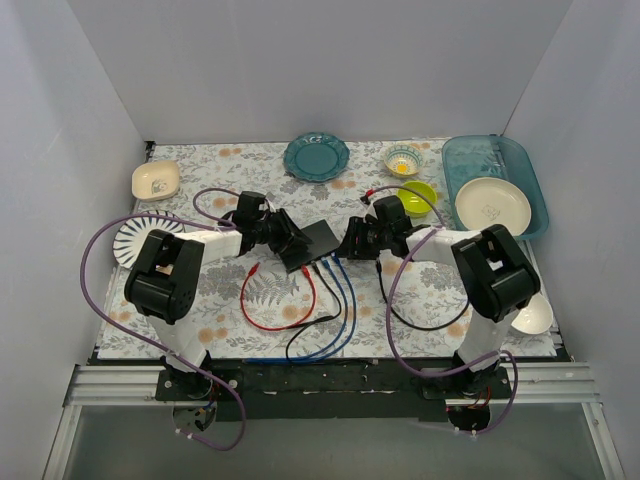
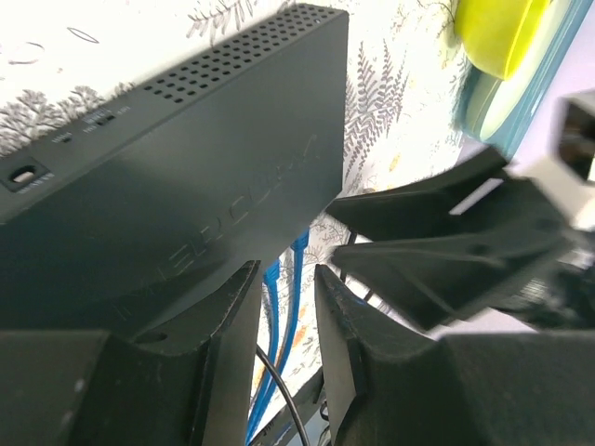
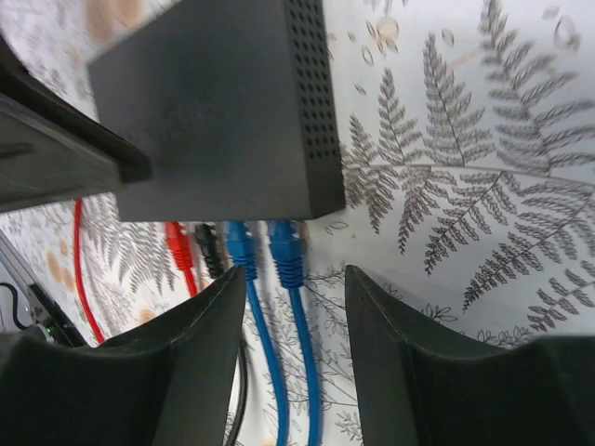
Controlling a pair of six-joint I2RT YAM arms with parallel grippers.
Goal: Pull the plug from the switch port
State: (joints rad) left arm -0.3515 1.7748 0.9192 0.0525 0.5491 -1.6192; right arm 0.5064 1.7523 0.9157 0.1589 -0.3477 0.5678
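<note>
The switch (image 1: 322, 238) is lying in the middle of the fern-print tablecloth (image 3: 465, 186), between the two grippers. At its socket edge a red plug (image 3: 176, 243), a black plug (image 3: 212, 253) and two blue plugs (image 3: 287, 253) are sitting in a row. The right gripper (image 3: 296, 279) is hovering just before the blue plugs, its fingers apart and touching nothing. The left gripper (image 2: 286, 274) is hanging close against the switch's other side — fingers a little apart, clamping nothing.
</note>
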